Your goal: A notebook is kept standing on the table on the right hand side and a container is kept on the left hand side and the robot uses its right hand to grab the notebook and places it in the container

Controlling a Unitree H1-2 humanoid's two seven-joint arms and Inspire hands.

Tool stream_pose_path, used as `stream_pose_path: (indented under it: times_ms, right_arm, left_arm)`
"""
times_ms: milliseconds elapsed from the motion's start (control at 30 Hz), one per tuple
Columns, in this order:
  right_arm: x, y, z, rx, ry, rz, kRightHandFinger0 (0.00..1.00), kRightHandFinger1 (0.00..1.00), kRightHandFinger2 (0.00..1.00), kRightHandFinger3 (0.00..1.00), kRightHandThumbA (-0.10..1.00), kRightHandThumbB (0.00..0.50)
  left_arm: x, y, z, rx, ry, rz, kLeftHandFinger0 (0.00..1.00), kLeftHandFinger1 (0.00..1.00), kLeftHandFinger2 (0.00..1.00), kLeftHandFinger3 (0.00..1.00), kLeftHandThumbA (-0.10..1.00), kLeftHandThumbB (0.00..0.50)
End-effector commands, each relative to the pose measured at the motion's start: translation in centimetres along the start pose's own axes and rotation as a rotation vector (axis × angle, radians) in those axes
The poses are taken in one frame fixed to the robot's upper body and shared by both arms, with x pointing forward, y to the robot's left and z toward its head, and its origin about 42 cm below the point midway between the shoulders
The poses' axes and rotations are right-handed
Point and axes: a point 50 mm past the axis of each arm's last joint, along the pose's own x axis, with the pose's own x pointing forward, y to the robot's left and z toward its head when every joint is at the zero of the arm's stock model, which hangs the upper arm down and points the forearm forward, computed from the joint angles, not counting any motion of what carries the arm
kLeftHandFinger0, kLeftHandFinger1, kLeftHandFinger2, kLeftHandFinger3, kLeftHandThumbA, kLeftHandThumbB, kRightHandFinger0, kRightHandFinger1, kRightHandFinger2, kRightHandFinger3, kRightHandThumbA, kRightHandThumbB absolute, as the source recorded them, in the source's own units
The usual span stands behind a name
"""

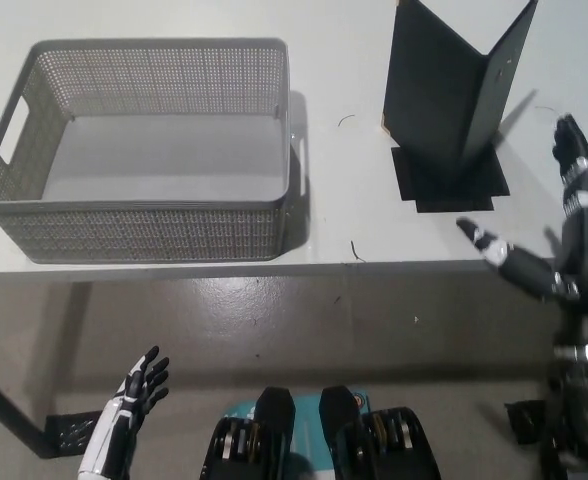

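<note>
Standing notebook (454,95) near open right hand (564,250); container (139,215) well apart; left hand (134,400) open.

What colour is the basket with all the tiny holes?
The basket is light grey, with a mesh of small holes in its walls. The head view shows it best.

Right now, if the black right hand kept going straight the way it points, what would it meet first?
Probably nothing: the open black right hand points up the white table, passing right of the standing black notebook; depth is unclear.

White table (174,20): mesh container (139,150) left, standing notebook (454,90) right.
</note>
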Motion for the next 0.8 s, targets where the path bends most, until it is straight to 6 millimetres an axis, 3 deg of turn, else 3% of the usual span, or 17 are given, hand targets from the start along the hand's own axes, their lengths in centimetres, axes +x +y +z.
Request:
stream_pose_path:
  times_ms: [0, 233, 267, 367, 567, 767]
  right_arm:
    - [4.0, -0.1, -0.4, 0.047, 0.069, -0.065, 1.0, 1.0, 1.0, 1.0, 1.0, 0.499]
    - [8.5, 0.9, -3.2, 0.022, 0.134, -0.093, 1.0, 1.0, 1.0, 1.0, 1.0, 0.486]
    - [9.4, 1.2, -3.7, 0.035, 0.143, -0.105, 1.0, 1.0, 1.0, 1.0, 1.0, 0.424]
    - [10.8, 1.8, -4.6, 0.023, 0.197, -0.102, 1.0, 1.0, 1.0, 1.0, 1.0, 0.495]
    - [13.3, 3.8, -4.9, 0.057, 0.261, -0.088, 1.0, 1.0, 1.0, 1.0, 1.0, 0.5]
    - [16.5, 7.7, -4.1, 0.138, 0.332, -0.026, 1.0, 1.0, 1.0, 1.0, 1.0, 0.5]
  left_arm:
    - [0.0, 0.4, 0.7, 0.004, -0.067, -0.013, 1.0, 1.0, 1.0, 1.0, 1.0, 0.154]
    - [-0.3, 0.4, 0.6, 0.01, -0.069, -0.005, 1.0, 1.0, 1.0, 1.0, 1.0, 0.151]
    - [-0.3, 0.4, 0.6, 0.009, -0.07, -0.004, 1.0, 1.0, 1.0, 1.0, 1.0, 0.162]
    - [-0.3, 0.3, 0.6, 0.007, -0.073, -0.005, 1.0, 1.0, 1.0, 1.0, 1.0, 0.163]
    - [-0.6, 0.4, 0.3, -0.001, -0.069, -0.006, 1.0, 1.0, 1.0, 1.0, 1.0, 0.157]
    - [-0.9, 0.3, 0.1, 0.002, -0.069, -0.014, 1.0, 1.0, 1.0, 1.0, 1.0, 0.143]
